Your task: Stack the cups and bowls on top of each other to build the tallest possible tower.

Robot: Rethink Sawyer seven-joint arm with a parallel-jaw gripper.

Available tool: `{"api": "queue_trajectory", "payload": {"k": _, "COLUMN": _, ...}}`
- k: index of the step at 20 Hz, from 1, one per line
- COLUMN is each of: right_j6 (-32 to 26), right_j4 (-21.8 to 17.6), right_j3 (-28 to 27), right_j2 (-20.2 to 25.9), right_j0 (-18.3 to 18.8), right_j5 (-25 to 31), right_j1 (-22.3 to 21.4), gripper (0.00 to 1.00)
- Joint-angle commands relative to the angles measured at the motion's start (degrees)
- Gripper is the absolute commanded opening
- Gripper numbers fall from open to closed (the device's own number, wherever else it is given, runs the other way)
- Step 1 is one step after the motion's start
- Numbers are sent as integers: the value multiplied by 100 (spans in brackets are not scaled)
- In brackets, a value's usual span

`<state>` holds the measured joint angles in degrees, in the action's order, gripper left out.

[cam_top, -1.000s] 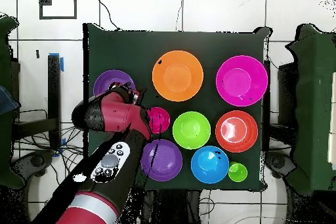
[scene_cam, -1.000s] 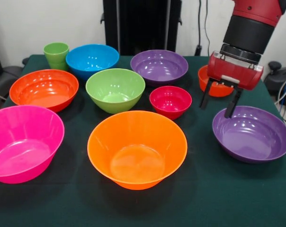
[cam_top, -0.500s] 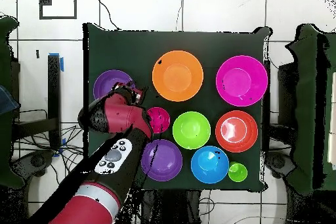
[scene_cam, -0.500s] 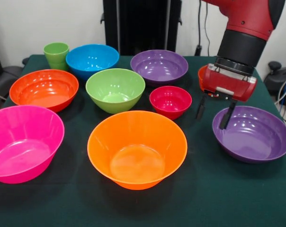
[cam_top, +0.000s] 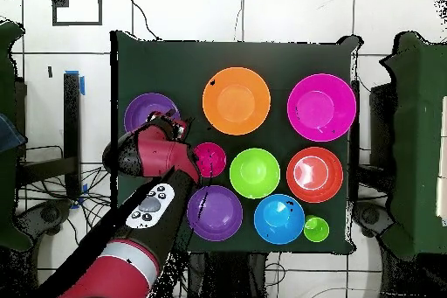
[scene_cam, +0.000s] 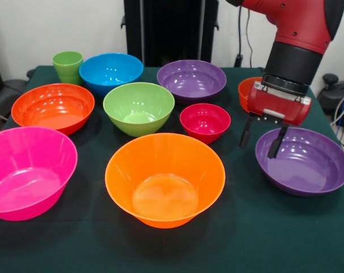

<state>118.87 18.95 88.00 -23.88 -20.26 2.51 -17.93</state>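
My gripper (scene_cam: 261, 138) is open and empty. Its fingers hang on either side of the left rim of the right purple bowl (scene_cam: 303, 160), just above it. A small red-orange bowl (scene_cam: 244, 91) is mostly hidden behind the gripper. The other bowls stand apart and upright: large orange (scene_cam: 164, 177), pink (scene_cam: 27, 170), red-orange (scene_cam: 52, 106), green (scene_cam: 138, 107), small magenta-red (scene_cam: 205, 121), blue (scene_cam: 111, 70) and a second purple (scene_cam: 191, 78). The light-green cup (scene_cam: 68, 66) stands at the back left corner. No tower stands.
Everything sits on a dark green table (scene_cam: 257, 227). In the overhead view the red arm (cam_top: 153, 150) covers part of the purple bowl (cam_top: 145, 109) and reaches beside the magenta-red bowl (cam_top: 209, 159). The cup (cam_top: 316, 228) is at the opposite corner.
The gripper has come down to the right purple bowl's left rim. It stayed open. No bowl has moved.
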Motion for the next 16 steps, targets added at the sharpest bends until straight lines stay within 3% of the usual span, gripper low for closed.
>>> {"api": "queue_trajectory", "payload": {"k": 1, "right_j6": 953, "right_j4": 179, "right_j3": -173, "right_j2": 805, "right_j0": -43, "right_j5": 76, "right_j1": 323, "gripper": 100}}
{"api": "queue_trajectory", "payload": {"k": 10, "right_j6": 953, "right_j4": 251, "right_j3": -403, "right_j2": 755, "right_j0": -87, "right_j5": -63, "right_j1": 603, "gripper": 100}}
{"api": "queue_trajectory", "payload": {"k": 16, "right_j6": 927, "right_j4": 250, "right_j3": -385, "right_j2": 852, "right_j0": -50, "right_j5": -37, "right_j1": 569, "gripper": 100}}
